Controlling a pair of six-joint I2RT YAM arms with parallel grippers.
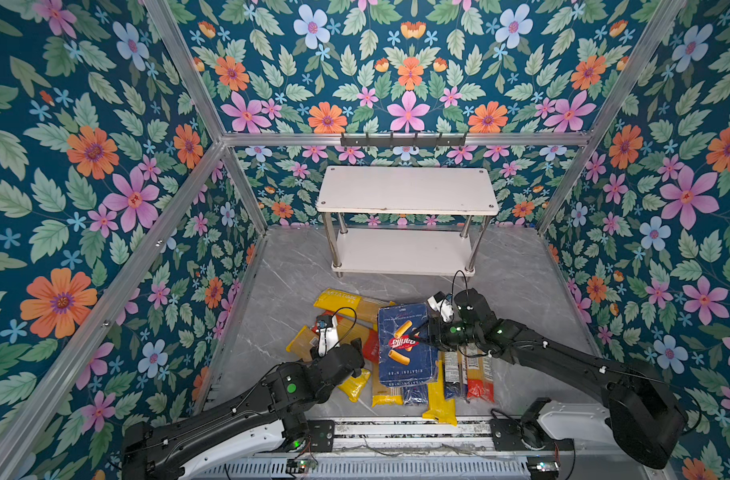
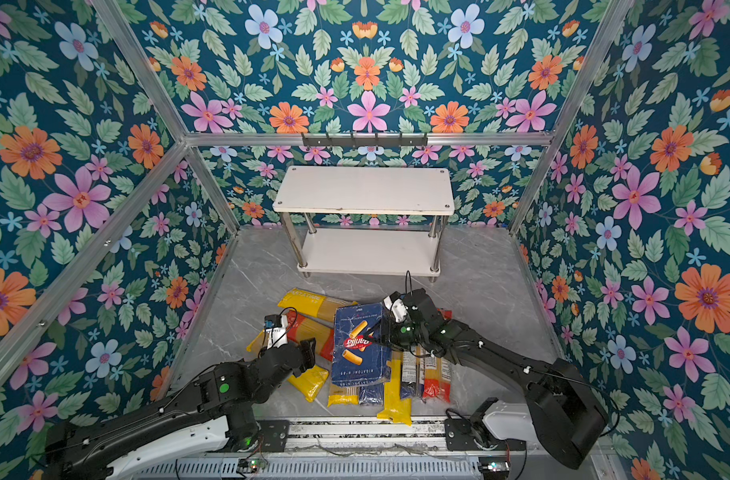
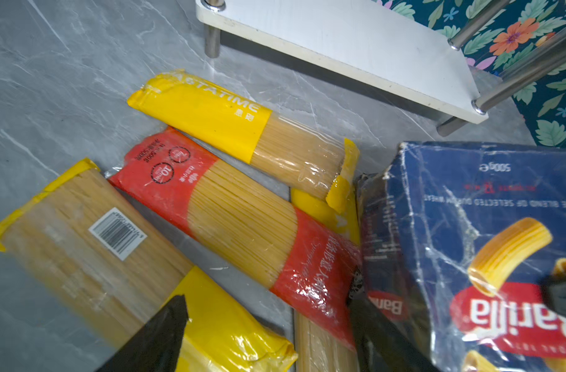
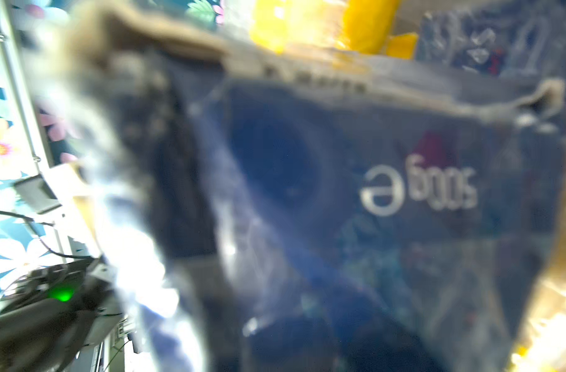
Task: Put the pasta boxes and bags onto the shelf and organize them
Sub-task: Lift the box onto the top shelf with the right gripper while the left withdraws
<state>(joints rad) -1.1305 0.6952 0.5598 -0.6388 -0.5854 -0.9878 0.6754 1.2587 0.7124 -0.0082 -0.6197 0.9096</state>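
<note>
Rigatoni pack (image 1: 405,345), wide and dark blue, is held up above the pile with its long axis 12 to 6 in both top views. Right gripper (image 1: 422,334) is at its 3 o'clock edge, clenched on that edge; one dark finger (image 3: 562,299) lies over the red logo, the other is hidden under the pack. The right wrist view is filled by the same pack, blurred.

Left gripper (image 1: 357,355) is at 9 o'clock of the pack, released; its fingers (image 3: 159,341) are spread wide above the bags with nothing between them.

Shelf (image 1: 407,191) is at 12 o'clock of the pile, standing apart from it; every pack seen but the rigatoni one lies on the grey table (image 1: 513,270), at 6 o'clock of the shelf.

- PASTATIME bag (image 1: 346,303), yellow end: at 11 o'clock of the rigatoni pack, nearest the shelf.
- Red-end bag (image 3: 236,219): just beside it, running under the blue pack's 9 o'clock side.
- Barcode bag (image 3: 114,232), yellow ends: next out, below the left gripper.
- Narrow blue box (image 1: 415,395) and a yellow-end pack (image 1: 386,395): poking out at 6 o'clock from under the rigatoni pack.
- Yellow bag (image 1: 440,399), dark-end bag (image 1: 452,374) and orange-end bag (image 1: 479,380): side by side at 4 to 5 o'clock, under the right arm.
</note>
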